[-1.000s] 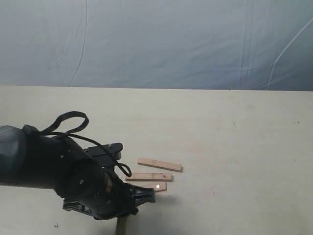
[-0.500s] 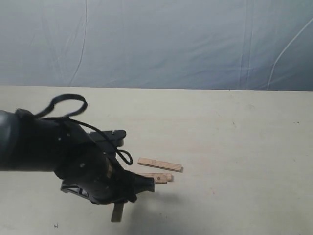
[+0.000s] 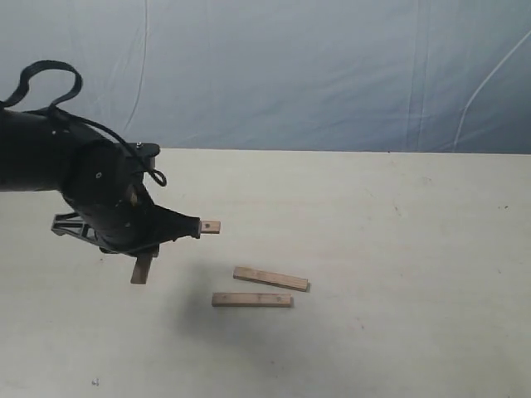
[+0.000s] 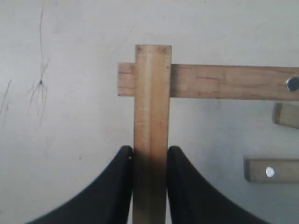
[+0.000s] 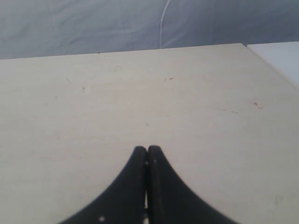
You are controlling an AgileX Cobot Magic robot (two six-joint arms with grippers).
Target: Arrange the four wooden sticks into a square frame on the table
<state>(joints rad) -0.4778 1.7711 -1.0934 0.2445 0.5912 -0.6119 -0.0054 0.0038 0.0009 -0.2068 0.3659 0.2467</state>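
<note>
My left gripper (image 4: 150, 151) is shut on one wooden stick (image 4: 153, 107), which runs straight out between its fingers. A second stick (image 4: 219, 81) crosses behind that stick near its far end. In the exterior view my left arm (image 3: 99, 191) hangs above the table's (image 3: 398, 249) left side. The held stick (image 3: 143, 269) hangs below it, and the second stick's end (image 3: 211, 226) juts out to its right, off the table. Two more sticks (image 3: 271, 279) (image 3: 252, 299) lie flat, nearly parallel, near the middle. My right gripper (image 5: 147, 150) is shut and empty over bare table.
A blue-grey fabric backdrop (image 3: 332, 75) hangs behind the table's far edge. In the right wrist view a white surface (image 5: 280, 56) lies past the table's edge. The two loose sticks (image 4: 286, 114) (image 4: 271, 170) also show in the left wrist view.
My left arm has risen and swung back and left, carrying the held stick. The crossing stick came up with it. The two sticks on the table have stayed put.
</note>
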